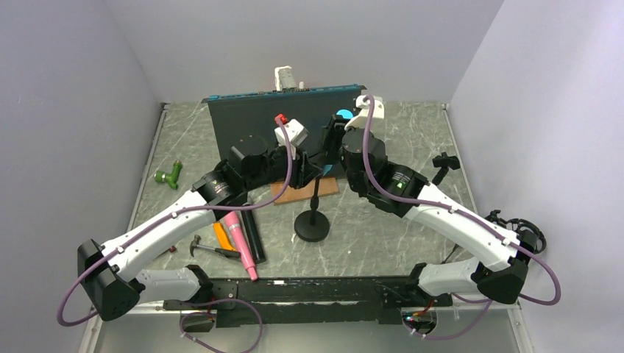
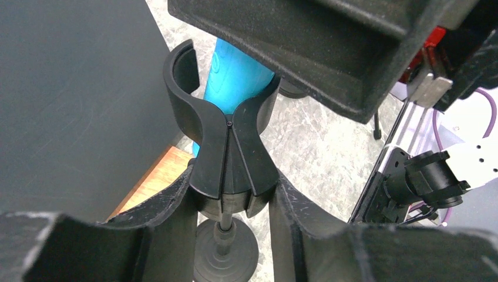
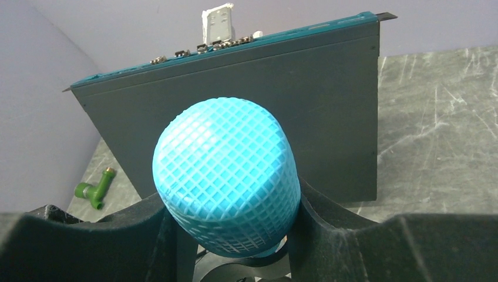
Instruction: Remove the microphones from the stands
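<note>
A blue microphone [image 3: 226, 176] with a mesh head sits in the black clip [image 2: 226, 153] of a black stand [image 1: 312, 224] at the table's middle. Its blue body [image 2: 238, 76] lies inside the clip's cradle. My left gripper [image 2: 232, 200] is shut on the clip's lower part, one finger on each side, above the stand's round base. My right gripper [image 3: 235, 229] is shut on the microphone's head, its fingers pressed on both sides. In the top view both grippers meet over the stand, the left gripper [image 1: 307, 173] and the right gripper [image 1: 331, 147].
A dark upright board [image 1: 279, 121] stands right behind the stand. A wooden plate [image 1: 302, 193] lies under it. A pink microphone-like object [image 1: 241, 243], a hammer [image 1: 213, 250] and an orange tool [image 1: 221, 234] lie front left. A green fitting [image 1: 169, 175] lies far left. A second black stand [image 1: 445, 162] stands right.
</note>
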Robot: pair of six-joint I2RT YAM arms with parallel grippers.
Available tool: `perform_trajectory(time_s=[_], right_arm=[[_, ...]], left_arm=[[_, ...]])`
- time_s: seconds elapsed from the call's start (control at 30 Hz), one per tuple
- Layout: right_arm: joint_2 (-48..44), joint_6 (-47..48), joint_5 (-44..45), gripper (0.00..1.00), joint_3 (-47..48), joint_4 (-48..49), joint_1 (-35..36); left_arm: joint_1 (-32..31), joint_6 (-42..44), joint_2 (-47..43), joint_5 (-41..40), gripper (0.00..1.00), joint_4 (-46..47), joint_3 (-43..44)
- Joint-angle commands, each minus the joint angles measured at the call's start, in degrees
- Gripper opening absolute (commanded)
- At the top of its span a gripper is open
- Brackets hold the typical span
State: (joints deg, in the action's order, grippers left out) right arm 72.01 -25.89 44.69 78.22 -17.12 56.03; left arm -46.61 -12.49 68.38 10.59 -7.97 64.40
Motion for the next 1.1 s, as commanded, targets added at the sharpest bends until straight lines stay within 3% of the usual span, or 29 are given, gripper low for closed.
perform_trajectory(time_s=[0.0,0.13,0.5,0.77,1.07], right_arm=[[-2.07,4.06,4.18,0.00,2.20,1.78,0.40],[-1.58,14.16,10.74,0.00,5.77,5.67,0.31],[-1.53,33.78,15.50,0.00,21.12,11.30,0.21],[-9.56,33.64,19.04,0.00,17.83,8.05,0.23],[-22.05,27.39,23.21,0.00,8.83,2.07,0.25]], left_arm=[[-0.93,0.70,-1.87,0.11,0.00,2.08,-1.18],[-2.45,2.09,-2.99,-0.17,0.00,2.58,-2.79],[-5.00,5.32,-5.45,-0.51,0.00,6.54,-6.71],[-5.92,4.71,-2.86,0.47,0.00,12.40,-6.68],[-12.69,9.09,10.17,-3.13,0.00,9.46,14.10]])
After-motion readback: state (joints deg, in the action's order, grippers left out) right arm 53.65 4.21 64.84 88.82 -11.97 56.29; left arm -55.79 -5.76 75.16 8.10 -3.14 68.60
